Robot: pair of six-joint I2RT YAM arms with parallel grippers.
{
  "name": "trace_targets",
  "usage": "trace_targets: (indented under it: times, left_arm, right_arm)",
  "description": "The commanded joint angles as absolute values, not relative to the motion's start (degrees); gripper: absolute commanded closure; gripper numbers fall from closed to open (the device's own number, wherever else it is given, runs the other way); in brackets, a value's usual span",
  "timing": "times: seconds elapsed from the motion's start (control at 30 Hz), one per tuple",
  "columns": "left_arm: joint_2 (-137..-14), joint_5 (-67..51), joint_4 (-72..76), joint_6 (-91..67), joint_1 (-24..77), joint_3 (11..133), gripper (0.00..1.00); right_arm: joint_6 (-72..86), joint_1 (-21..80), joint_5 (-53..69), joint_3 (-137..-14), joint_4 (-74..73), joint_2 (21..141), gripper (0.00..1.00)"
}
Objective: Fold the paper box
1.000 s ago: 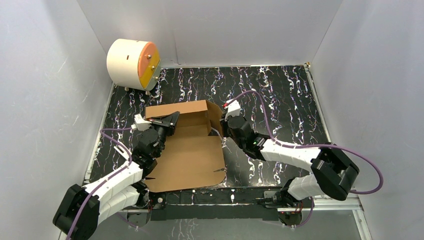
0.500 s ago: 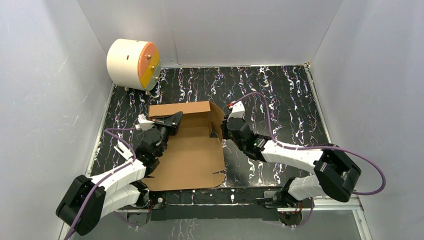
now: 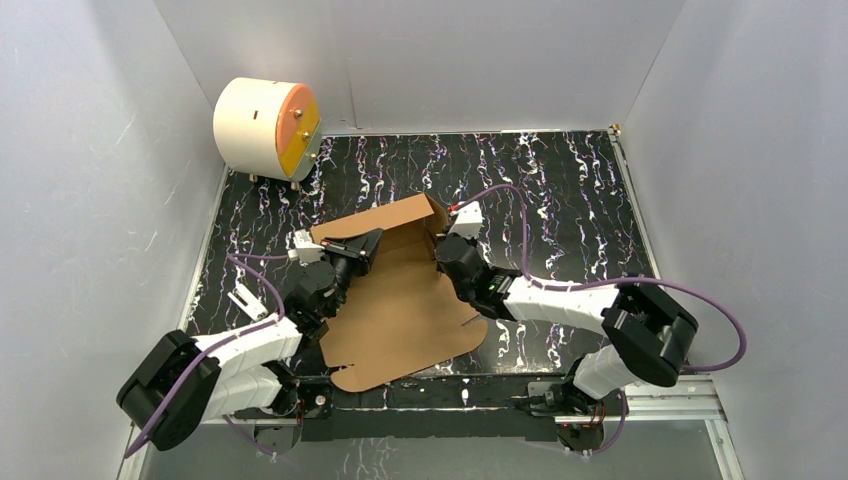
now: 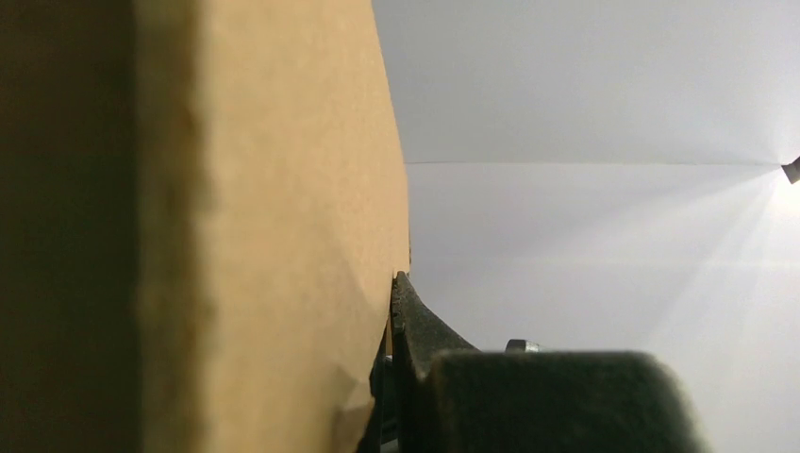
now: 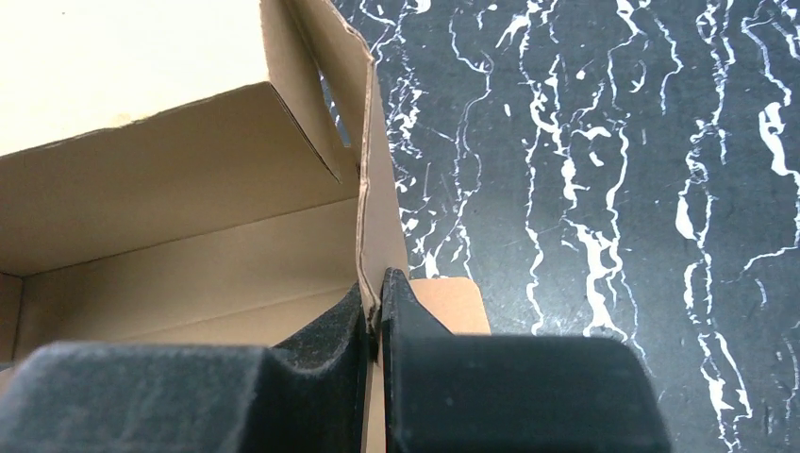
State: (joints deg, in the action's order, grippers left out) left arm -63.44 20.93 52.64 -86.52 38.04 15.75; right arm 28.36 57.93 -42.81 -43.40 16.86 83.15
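The left gripper (image 3: pixel 365 243) pinches the paper box (image 3: pixel 400 310) wall at 9 o'clock. The right gripper (image 5: pixel 375 283) pinches the wall at 3 o'clock.

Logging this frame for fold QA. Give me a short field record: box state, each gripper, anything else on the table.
paper box: partly folded, far walls raised, near panel lying flat
left gripper: shut on the box's left wall
right gripper: shut on the edge of the box's right wall
cylinder: cream, orange face, far left corner, apart from the box
table: black marbled top
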Motion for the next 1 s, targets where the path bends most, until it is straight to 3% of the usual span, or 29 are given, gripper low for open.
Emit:
trace_targets:
  times: [0.0, 0.5, 0.97]
  left_arm:
    - [-65.26, 20.98, 55.07, -86.7, 40.85, 17.55, 1.0]
    - [-67.16, 21.9, 55.46, -87.51, 42.0, 15.49, 1.0]
    - [-65.16, 26.79, 51.61, -86.18, 42.01, 14.19, 0.99]
  right_arm:
    - [25.46, 58.14, -47.51, -47.19, 25.97, 83.8, 0.87]
    - [22.68, 58.18, -41.59, -39.03, 38.72, 86.21, 0.82]
    - [10.82, 56.17, -29.66, -32.15, 44.92, 77.34, 0.47]
